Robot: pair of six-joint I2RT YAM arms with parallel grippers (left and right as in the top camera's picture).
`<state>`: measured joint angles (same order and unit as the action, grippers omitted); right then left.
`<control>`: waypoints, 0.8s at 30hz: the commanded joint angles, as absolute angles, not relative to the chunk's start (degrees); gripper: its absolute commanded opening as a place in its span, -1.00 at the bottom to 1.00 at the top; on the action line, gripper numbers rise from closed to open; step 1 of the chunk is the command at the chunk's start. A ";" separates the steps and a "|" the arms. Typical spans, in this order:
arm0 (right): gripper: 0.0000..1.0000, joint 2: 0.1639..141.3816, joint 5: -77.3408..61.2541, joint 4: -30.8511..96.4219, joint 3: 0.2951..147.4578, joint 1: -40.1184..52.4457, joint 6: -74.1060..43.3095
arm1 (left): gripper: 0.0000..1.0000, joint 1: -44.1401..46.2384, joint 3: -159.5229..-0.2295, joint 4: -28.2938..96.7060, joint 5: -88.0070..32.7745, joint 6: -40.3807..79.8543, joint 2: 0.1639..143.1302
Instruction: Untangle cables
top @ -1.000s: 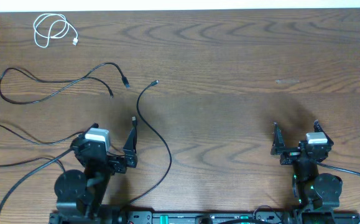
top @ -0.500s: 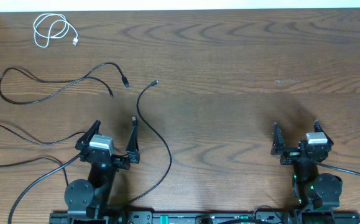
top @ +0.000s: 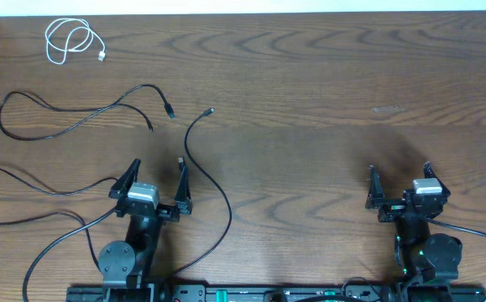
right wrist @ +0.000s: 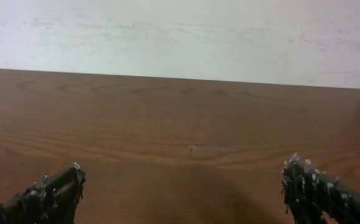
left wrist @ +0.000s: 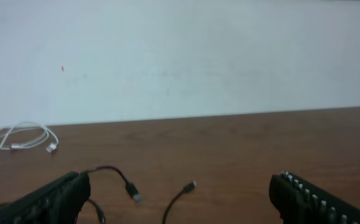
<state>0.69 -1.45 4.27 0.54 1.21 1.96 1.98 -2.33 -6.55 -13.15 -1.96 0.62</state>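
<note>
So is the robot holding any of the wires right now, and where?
No, nothing is held. The left gripper and right gripper are both open and empty; the thin black cables and coiled white cable lie on the wooden table.

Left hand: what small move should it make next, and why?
Probably reach forward and lower the open left hand onto the thin black curved cable with a small plug end. That cable lies loose just ahead of it, while the open right hand is far from it.
</note>
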 commanded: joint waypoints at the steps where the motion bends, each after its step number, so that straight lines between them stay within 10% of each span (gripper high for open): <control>1: 0.99 0.30 -0.84 4.45 0.36 1.45 2.42 | 0.95 2.11 -0.23 -9.21 -12.36 -2.33 0.08; 24: 0.99 0.30 -0.84 4.45 0.36 1.45 2.44 | 0.95 2.13 -0.23 4.23 0.16 3.25 0.08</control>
<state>0.69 -1.45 4.27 0.54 1.21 1.96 1.98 -0.89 1.50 -2.39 4.45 0.58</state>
